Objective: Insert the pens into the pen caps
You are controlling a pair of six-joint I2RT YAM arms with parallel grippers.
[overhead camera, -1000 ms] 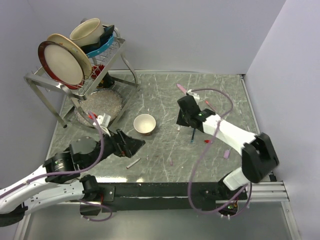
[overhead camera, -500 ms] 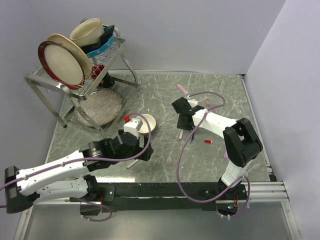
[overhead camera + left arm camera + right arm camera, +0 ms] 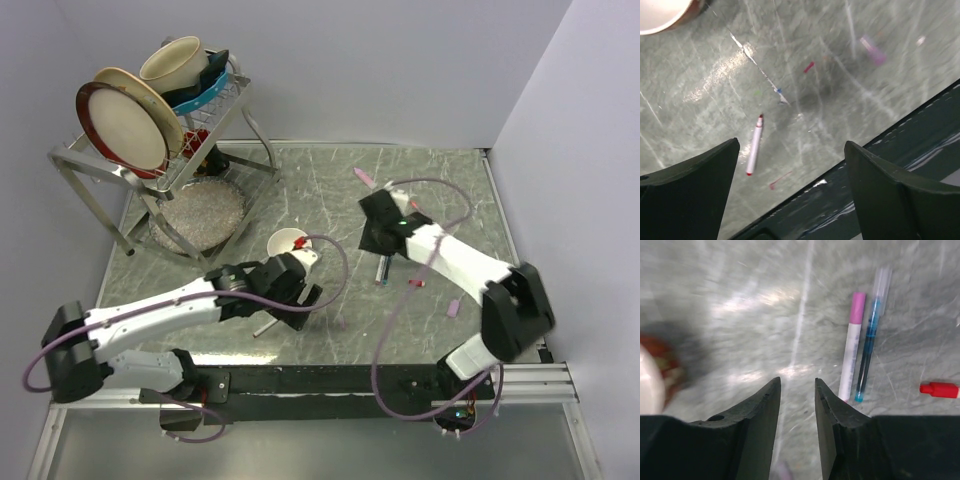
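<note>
"What's nearest us?"
"A white pen [image 3: 754, 150] with a red tip, flat on the table [image 3: 320, 190]. The left gripper [image 3: 791, 145] hangs near it, jaws wide apart, nothing between them."
"And the caps?"
"A lilac cap [image 3: 453, 308] and a red cap [image 3: 940, 389] lie loose on the right."
"The right gripper [image 3: 797, 382]?"
"A narrow gap, empty. A pink-ended pen [image 3: 852, 347] and a blue pen [image 3: 869, 357] lie side by side just beside it. Beyond are the bowl [image 3: 285, 245] and the dish rack [image 3: 215, 108]."

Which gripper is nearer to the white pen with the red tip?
Left. The left gripper hovers right above the white pen, which shows between its open jaws. The right gripper is far across the table, beside two other pens.
</note>
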